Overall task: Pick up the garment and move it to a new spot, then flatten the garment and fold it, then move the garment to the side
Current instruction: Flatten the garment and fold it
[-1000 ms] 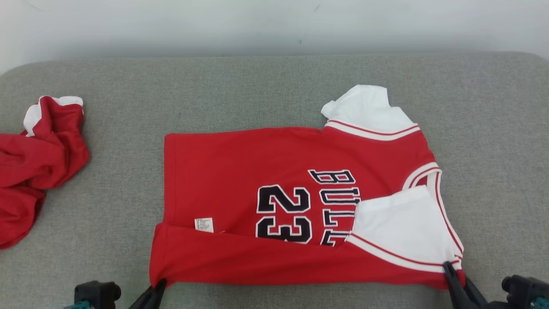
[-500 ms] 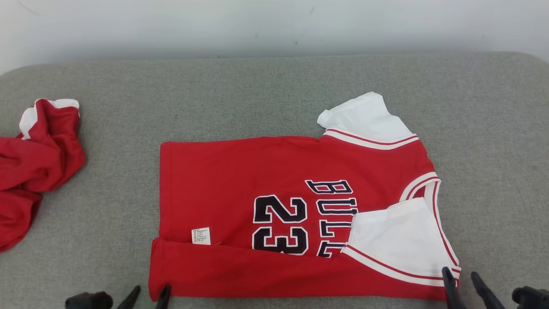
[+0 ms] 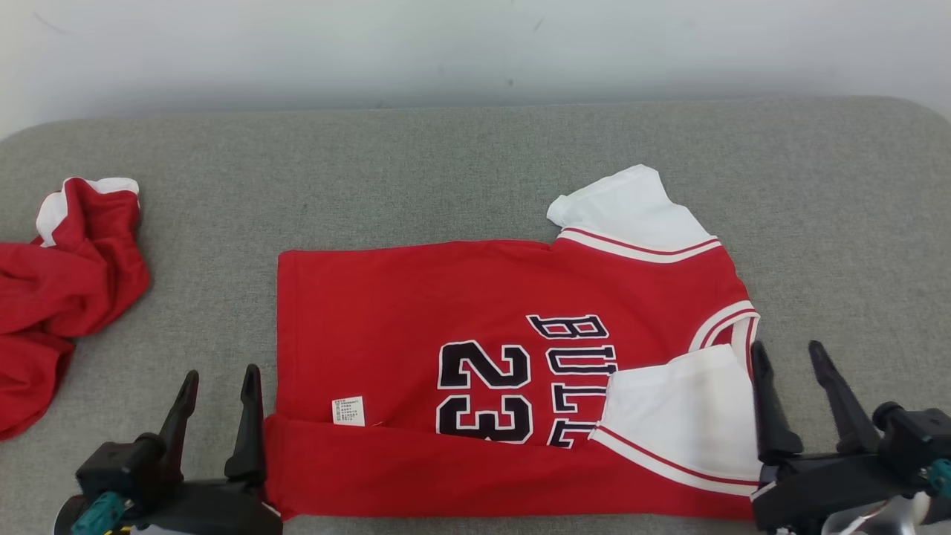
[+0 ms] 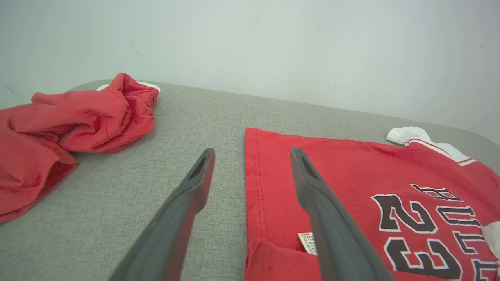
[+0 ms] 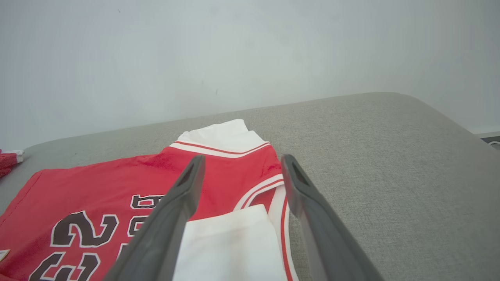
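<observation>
Head view: red jersey (image 3: 416,312) is lying flat mid-cushion, nearer the grey cushion (image 3: 446,171)'s front edge. Its long axis is running left-right across the cushion, hem left, collar right. The front long edge is sitting doubled over as a strip (image 3: 446,468), and a white sleeve (image 3: 683,416) is lying folded in on top. Left gripper (image 3: 222,373) is hovering at the cushion's front-left, just beside the hem corner, jaws wide and empty. Right gripper (image 3: 786,346) is doing the same at the front-right by the collar end, also gaping with nothing in it. A crumpled red heap (image 3: 67,282) is sitting at the cushion's left edge, well apart.

Left wrist view: the stitched hem is running between the two fingers. Knit looks soft and thin, print stiff.

Right wrist view: the striped collar trim is showing between the fingers. Cushion weave is looking coarse.

Each arm is equally near its own corner, so the next fold probably needs both.
</observation>
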Controlling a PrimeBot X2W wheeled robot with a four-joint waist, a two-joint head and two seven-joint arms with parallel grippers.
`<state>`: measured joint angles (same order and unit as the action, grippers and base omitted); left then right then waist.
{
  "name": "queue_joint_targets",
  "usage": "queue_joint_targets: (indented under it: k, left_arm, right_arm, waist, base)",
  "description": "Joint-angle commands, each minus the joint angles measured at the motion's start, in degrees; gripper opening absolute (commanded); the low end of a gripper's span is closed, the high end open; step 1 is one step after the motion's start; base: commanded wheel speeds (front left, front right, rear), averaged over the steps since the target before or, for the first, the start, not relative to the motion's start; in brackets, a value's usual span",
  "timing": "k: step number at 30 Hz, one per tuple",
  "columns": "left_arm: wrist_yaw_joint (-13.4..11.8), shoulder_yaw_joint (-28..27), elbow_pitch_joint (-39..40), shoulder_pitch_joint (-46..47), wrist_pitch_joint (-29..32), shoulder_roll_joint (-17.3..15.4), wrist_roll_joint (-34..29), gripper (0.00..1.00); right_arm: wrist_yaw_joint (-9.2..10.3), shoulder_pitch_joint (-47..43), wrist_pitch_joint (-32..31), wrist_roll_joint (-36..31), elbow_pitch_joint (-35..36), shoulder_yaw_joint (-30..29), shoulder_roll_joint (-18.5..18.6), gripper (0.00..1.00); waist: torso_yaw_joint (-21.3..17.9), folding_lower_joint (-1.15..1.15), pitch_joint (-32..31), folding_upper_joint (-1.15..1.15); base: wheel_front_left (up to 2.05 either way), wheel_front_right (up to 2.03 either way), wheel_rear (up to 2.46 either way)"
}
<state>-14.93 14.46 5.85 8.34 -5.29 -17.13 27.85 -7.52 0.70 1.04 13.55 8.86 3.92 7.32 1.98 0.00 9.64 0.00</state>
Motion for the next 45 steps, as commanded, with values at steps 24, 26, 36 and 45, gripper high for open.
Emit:
queue_joint_targets:
  k: [24, 26, 36, 45]
  left_arm:
    - [1.7, 2.17, -6.64, 9.55, 0.11, -0.82, -1.93, 1.0]
    - [3.05, 2.75, -8.91, 12.46, 1.51, -0.75, -1.25, 1.0]
    - [10.31, 3.4, -27.33, 26.94, 6.95, -0.4, 3.21, 1.0]
    - [13.08, 2.79, -38.82, 34.26, 11.45, -1.37, 5.69, 1.0]
  right_arm:
    - [0.05, 1.33, -0.3, -0.07, -0.67, 4.14, -0.39, 1.0]
    - [0.05, 1.98, -0.03, 0.18, -0.99, 4.35, -0.26, 1.0]
    - [0.05, 4.91, 2.12, 0.99, -2.97, 5.46, -0.92, 1.0]
    - [0.05, 6.08, 3.67, 1.79, -4.6, 5.48, -1.06, 1.0]
  waist:
    - [-1.27, 0.0, 1.35, 0.0]
    - [-1.92, 0.0, 2.41, 0.0]
    - [-6.45, 0.0, 8.12, 0.0]
    - [-7.95, 0.0, 10.99, 0.0]
  base:
    - [0.0, 0.0, 0.0]
    - [0.0, 0.0, 0.0]
    - [0.0, 0.0, 0.0]
    - [0.0, 0.0, 0.0]
